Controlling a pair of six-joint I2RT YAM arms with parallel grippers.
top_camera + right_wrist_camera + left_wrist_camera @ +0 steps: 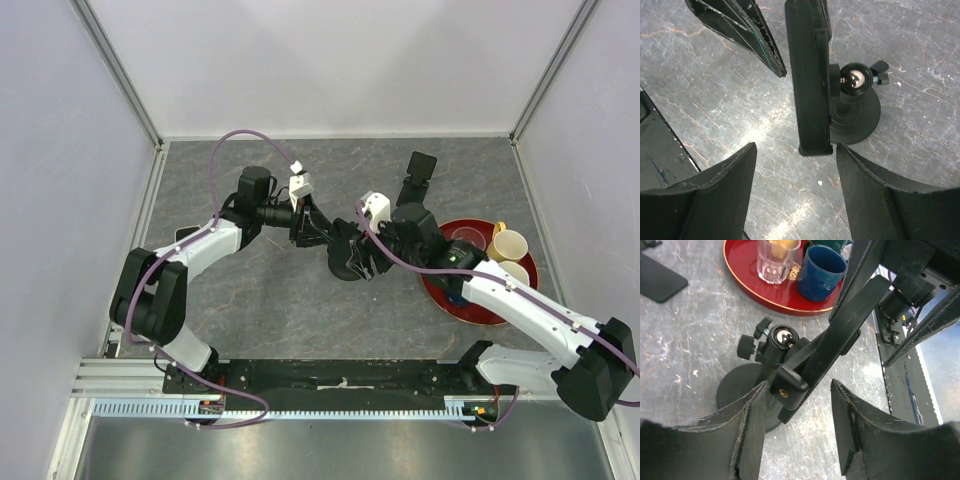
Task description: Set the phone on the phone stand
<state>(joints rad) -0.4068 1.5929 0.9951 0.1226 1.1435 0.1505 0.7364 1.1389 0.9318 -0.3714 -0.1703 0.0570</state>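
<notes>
The phone (pixel 660 279), a flat black slab, lies on the grey table, outside the left wrist view; from above the phone (pixel 421 170) is at the left, beside the left arm. The black phone stand (pixel 785 340) has a round base, a ball joint and a long tilted holder arm. The stand (pixel 810 80) carries nothing. My left gripper (pixel 799 385) is open, its fingers either side of the holder's lower end. My right gripper (pixel 796 146) is open just in front of the holder's foot, holding nothing. Both grippers (pixel 315 228) (pixel 362 255) meet at the stand.
A red tray (pixel 745 282) sits right behind the stand with a clear glass (pixel 775 260) and a blue mug (pixel 822 272); from above the tray (pixel 440 290) also holds yellow cups (pixel 508 243). White walls enclose the table.
</notes>
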